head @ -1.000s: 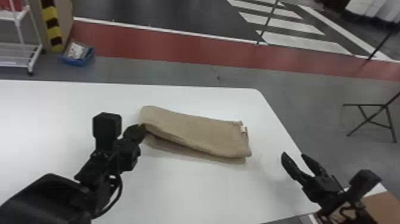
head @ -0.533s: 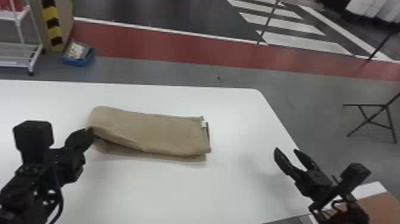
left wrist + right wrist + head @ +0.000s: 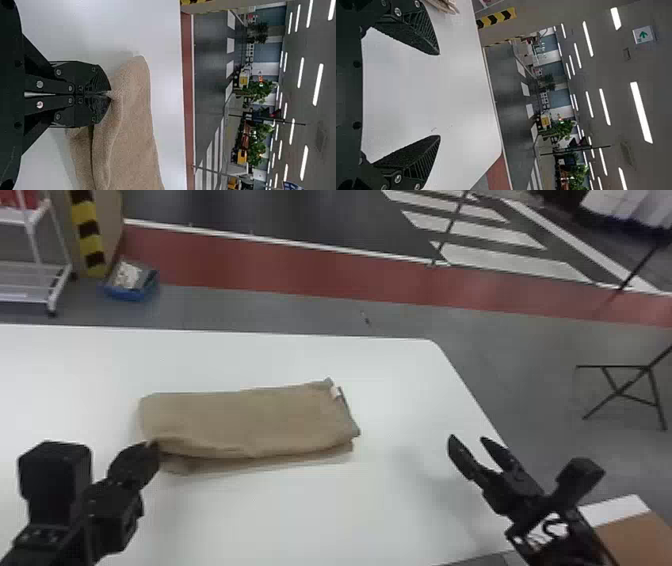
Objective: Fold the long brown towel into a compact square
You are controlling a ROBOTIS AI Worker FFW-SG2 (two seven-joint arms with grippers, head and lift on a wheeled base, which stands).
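Black and clenched, the left gripper [image 3: 109,94] is pinching the brown towel [image 3: 250,420] by its near left corner, and from my console I'm reading that as a small bite, only the tips holding cloth. The arm behind it is angling in from the bottom left of the head view, running low over the white table [image 3: 395,390] with its fingers pointing forward and inward. Rightward from there, the towel is lying in a long, layered strip, its near edge showing a lower layer poking out under the upper one. I'm expecting it to be light, soft and limp, not fragile, bending easily but letting its layers slip apart if I'm tugging one alone. For the fold across, I'm favouring a grip through all the layers at one short end, perhaps the right one by the white tag [image 3: 335,392], with some cloth well inside the fingers. Farther right, well apart from the towel, the right gripper [image 3: 468,440] is waiting spread and empty above the table, its arm slanting in from the bottom right and aiming forward and leftward.
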